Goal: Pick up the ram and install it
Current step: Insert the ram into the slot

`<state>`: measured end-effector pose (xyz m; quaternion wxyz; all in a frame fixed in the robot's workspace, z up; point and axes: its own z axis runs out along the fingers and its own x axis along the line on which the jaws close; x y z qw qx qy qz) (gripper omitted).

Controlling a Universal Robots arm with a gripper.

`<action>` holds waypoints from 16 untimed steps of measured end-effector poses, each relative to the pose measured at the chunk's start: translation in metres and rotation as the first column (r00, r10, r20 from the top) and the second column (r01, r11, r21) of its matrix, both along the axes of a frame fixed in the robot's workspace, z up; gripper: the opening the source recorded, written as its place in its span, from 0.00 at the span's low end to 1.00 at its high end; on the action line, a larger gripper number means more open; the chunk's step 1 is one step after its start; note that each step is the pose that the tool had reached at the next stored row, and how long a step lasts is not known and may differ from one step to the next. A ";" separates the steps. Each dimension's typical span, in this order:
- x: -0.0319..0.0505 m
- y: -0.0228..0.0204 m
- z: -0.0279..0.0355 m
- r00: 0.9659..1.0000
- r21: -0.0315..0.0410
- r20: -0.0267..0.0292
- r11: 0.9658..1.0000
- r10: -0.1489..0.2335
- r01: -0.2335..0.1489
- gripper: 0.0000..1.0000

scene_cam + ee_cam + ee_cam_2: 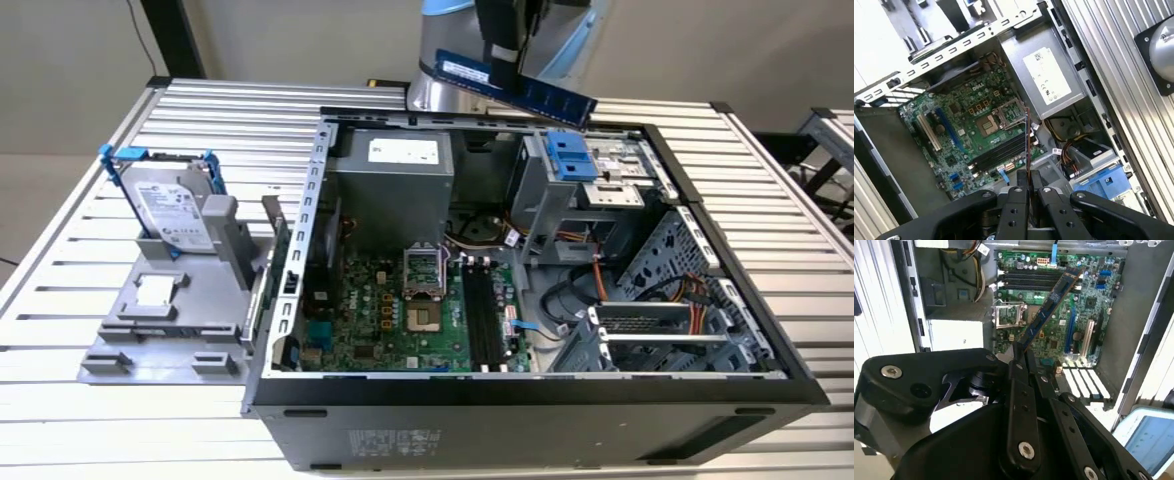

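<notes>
Grasping the single ram (pixel 554 100), tilted above the far edge of one open computer case (pixel 534 430), the gripper (pixel 1019 357) hangs over a slatted metal desk (pixel 80 420), one hard drive (pixel 171 205) at the exterior view's left.
</notes>
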<state>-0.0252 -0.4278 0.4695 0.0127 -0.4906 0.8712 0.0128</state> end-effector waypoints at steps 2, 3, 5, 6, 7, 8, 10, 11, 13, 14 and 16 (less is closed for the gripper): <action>0.0000 0.0000 0.0000 1.000 0.000 0.000 1.000 -0.030 0.030 0.00; 0.0000 0.0000 0.0000 0.999 0.000 0.000 0.999 -0.046 0.046 0.00; 0.0000 0.0000 0.0000 0.998 0.000 0.000 0.998 -0.069 0.069 0.00; 0.0000 0.0000 0.0000 0.997 0.000 0.000 0.997 -0.082 0.082 0.00; 0.0000 0.0000 0.0000 0.996 0.000 0.000 0.996 -0.093 0.093 0.00; 0.0000 0.0000 0.0000 0.994 0.000 0.000 0.994 -0.107 0.107 0.00; 0.0000 0.0000 0.0001 0.991 0.000 0.000 0.991 -0.135 0.135 0.00; 0.0000 0.0000 0.0000 0.989 0.000 0.000 0.989 -0.150 0.150 0.00; 0.0000 0.0000 0.0000 0.984 0.000 0.000 0.984 -0.176 0.176 0.00; 0.0000 0.0000 0.0000 0.982 0.000 0.000 0.982 -0.189 0.189 0.00; 0.0000 0.0000 0.0000 0.976 0.000 0.000 0.976 -0.219 0.219 0.00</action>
